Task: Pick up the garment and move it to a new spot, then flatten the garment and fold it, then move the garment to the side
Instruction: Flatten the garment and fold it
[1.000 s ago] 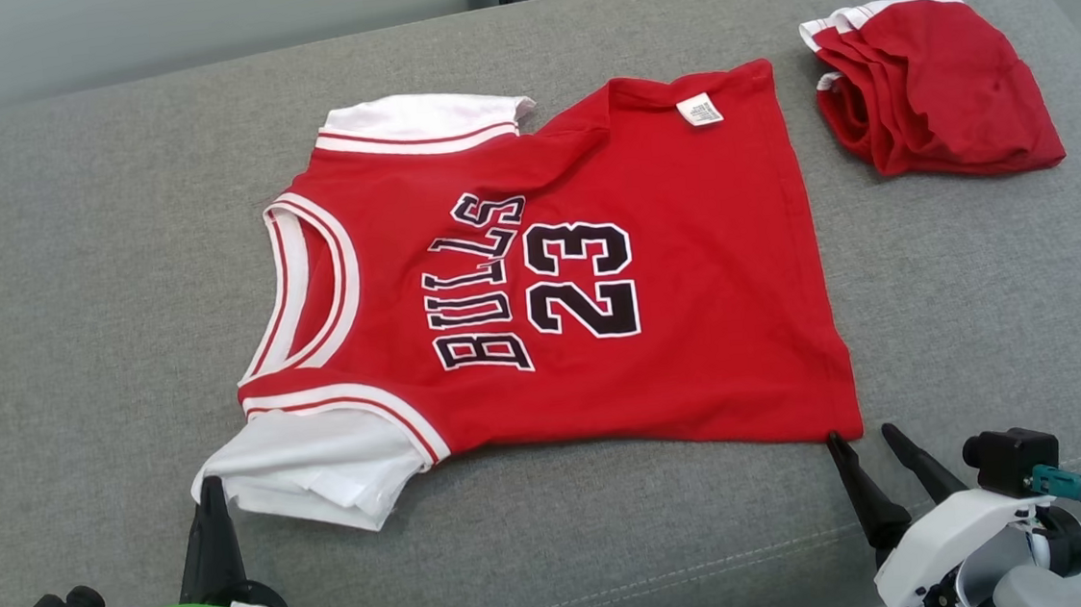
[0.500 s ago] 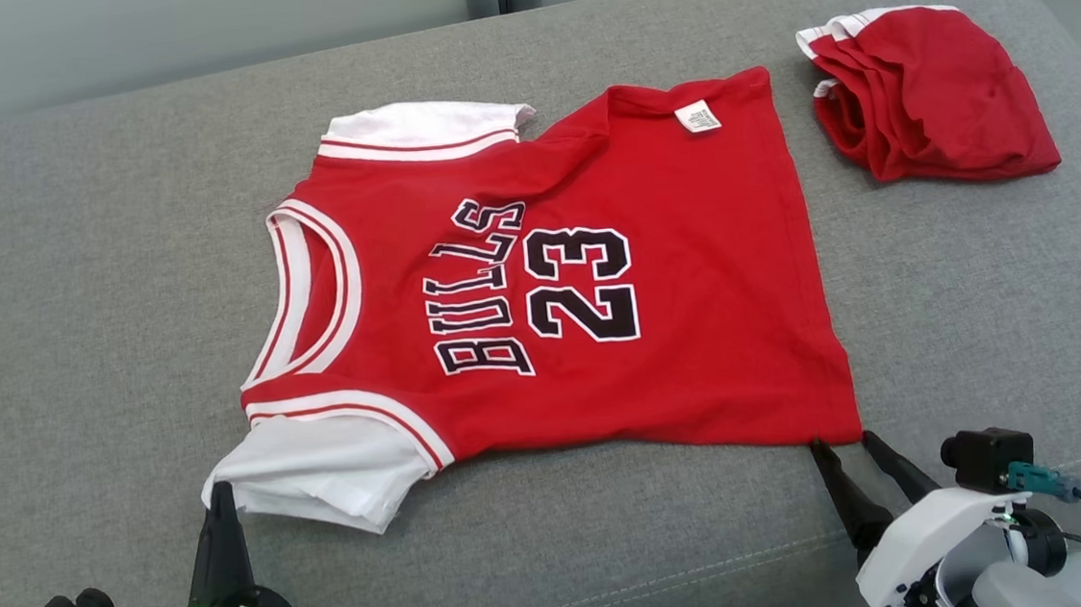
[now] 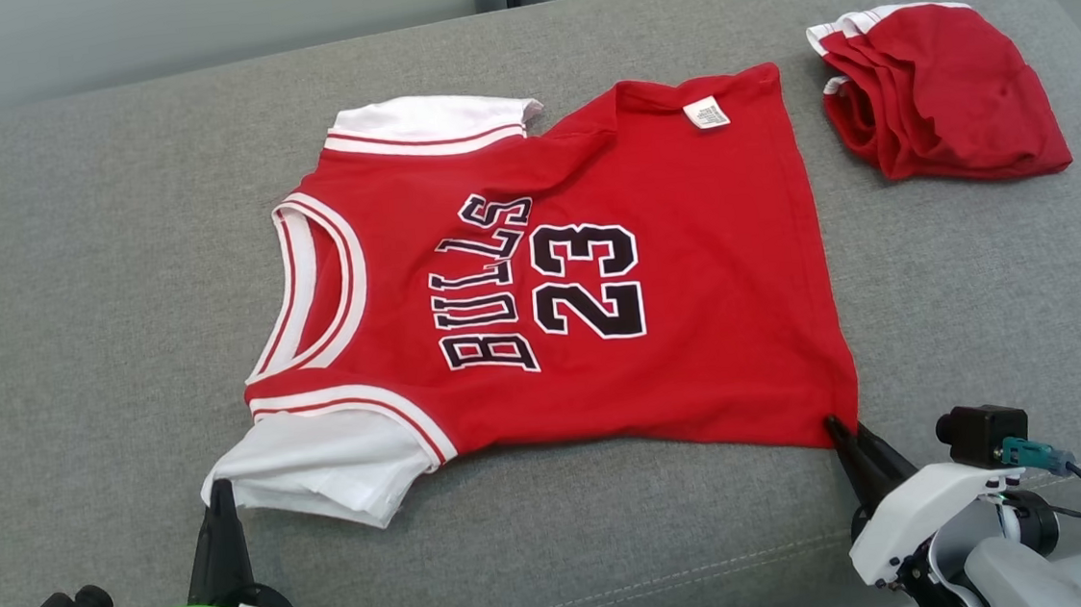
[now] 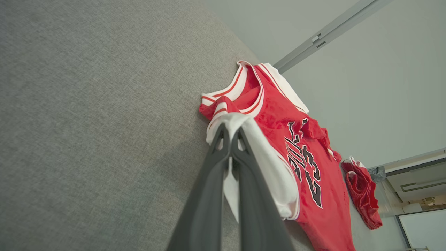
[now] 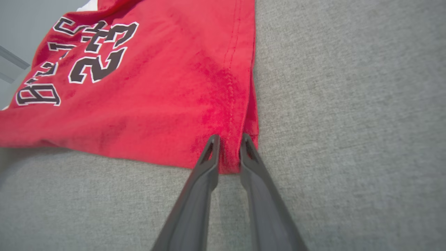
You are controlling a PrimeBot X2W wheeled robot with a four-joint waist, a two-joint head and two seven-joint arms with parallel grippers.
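Two tools: both sit at the near edge of the jersey (image 3: 549,284), one at each end of that edge
Jersey position: spread face up on the grey sofa (image 3: 66,283), to the far side of both tools
Long axis: left to right, collar at the left and hem at the right, so the near side edge spans from one tool to the other
Left tool (image 3: 220,491): pressed together on the white sleeve (image 3: 321,461) at the near-left corner; in the left wrist view a slip of white cloth shows between its fingers (image 4: 205,195)
Right tool (image 3: 848,429): fingers set narrow, with the red hem corner (image 5: 230,158) bunched between them at the near-right corner
Nearer arm: neither, since each already has its own corner
Bystander: a second red garment (image 3: 948,93) lies folded at the far right, apart from the jersey
Judged next move: lifting both near corners together, which depends on the two tools holding level along the left-right axis
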